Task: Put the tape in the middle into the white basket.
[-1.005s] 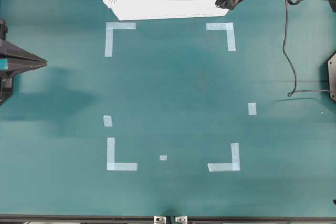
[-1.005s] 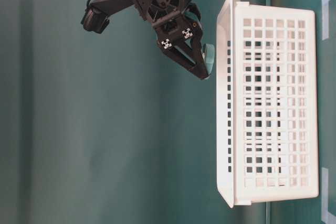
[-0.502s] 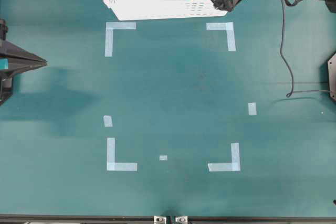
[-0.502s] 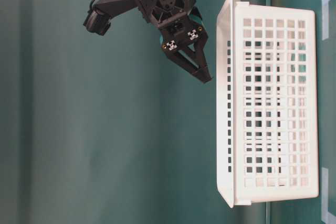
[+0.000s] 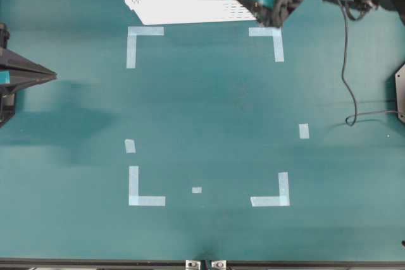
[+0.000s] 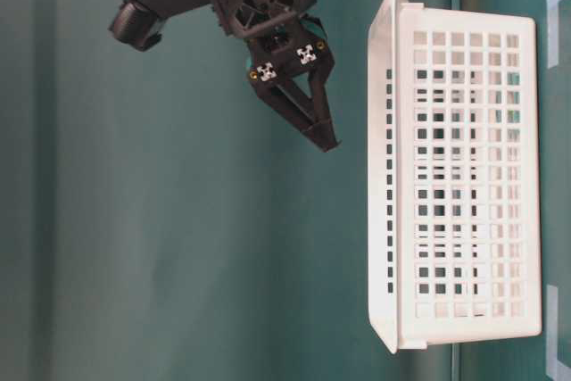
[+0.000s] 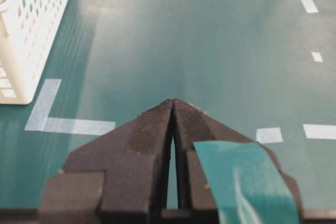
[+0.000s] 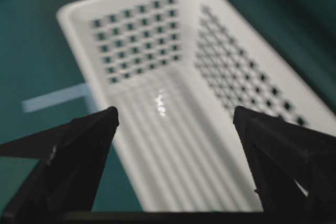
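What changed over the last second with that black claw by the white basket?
The right gripper was pinching the teal tape roll beside the white basket a second ago; its jaws have since opened wide and nothing is between them now. The roll shows through the basket's holes. The claw also drifted slightly farther from the basket rim. The left gripper, the basket and the pale tape corners stayed put.

Both arms are matte black plastic. The right gripper [image 6: 319, 136] has two long tapering triangular fingers [image 8: 68, 156], small silver cross-shaped screw plates [image 6: 306, 53] at its base and a black cable [image 5: 345, 61] trailing behind. The left gripper [image 7: 172, 106] has textured black fingers carrying a teal tape patch [image 7: 244, 182].
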Available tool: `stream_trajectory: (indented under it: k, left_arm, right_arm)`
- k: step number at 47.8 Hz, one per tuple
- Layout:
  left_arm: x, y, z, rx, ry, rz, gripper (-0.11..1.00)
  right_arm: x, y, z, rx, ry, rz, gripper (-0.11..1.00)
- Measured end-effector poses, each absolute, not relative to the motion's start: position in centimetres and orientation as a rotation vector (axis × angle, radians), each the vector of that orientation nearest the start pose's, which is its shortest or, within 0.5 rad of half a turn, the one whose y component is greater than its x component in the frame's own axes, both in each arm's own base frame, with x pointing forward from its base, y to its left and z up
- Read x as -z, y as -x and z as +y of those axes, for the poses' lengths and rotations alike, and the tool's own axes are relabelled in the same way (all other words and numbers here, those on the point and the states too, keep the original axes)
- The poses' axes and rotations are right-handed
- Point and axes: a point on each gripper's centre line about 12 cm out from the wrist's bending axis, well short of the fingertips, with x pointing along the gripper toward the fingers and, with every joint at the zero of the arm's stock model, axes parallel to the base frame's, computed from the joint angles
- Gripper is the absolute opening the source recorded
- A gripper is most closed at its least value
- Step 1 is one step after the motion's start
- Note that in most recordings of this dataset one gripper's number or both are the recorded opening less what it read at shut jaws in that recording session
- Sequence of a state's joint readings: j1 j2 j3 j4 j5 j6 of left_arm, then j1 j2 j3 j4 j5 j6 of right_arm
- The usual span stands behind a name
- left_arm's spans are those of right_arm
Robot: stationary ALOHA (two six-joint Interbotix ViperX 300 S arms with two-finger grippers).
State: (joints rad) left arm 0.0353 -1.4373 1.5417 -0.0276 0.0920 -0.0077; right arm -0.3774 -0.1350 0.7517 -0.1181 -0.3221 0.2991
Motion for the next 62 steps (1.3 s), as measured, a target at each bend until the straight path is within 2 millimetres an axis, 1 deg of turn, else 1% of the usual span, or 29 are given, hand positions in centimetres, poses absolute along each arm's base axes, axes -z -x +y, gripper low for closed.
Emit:
stream_trajectory:
  k: [7, 15, 23, 27, 32, 43, 49, 62]
  left_arm:
    - [-17.2, -12.5, 0.4, -0.036, 0.039, 0.196, -0.11]
    - [-17.2, -12.5, 0.4, -0.036, 0.039, 0.196, -0.11]
    - [-17.2, -12.5, 0.4, -0.036, 0.039, 0.197, -0.11]
    - [-17.2, -12.5, 0.4, -0.036, 0.039, 0.196, -0.11]
    - [-17.2, -12.5, 0.4, -0.036, 0.039, 0.196, -0.11]
    - [-17.2, -12.5, 0.4, -0.036, 0.039, 0.196, -0.11]
    - [-17.2, -12.5, 0.4, -0.036, 0.04, 0.196, -0.11]
    - [-17.2, -12.5, 0.4, -0.036, 0.04, 0.194, -0.11]
  right_arm:
    - [-22.5, -35.7, -10.8, 0.289, -0.231, 0.253, 0.99]
    - [-22.0, -36.0, -8.0, 0.214, -0.217, 0.271, 0.99]
    - [-21.5, -36.2, -4.6, 0.108, -0.168, 0.297, 0.99]
    - [-21.4, -36.3, -3.5, 0.074, -0.151, 0.304, 0.99]
    - [-21.4, -36.3, -2.8, 0.052, -0.144, 0.309, 0.99]
    - [-21.0, -35.9, -2.5, 0.046, -0.143, 0.319, 0.99]
    - [-21.3, -35.0, -2.4, 0.046, -0.142, 0.313, 0.99]
    - [-22.6, -32.6, -2.2, 0.042, -0.135, 0.278, 0.99]
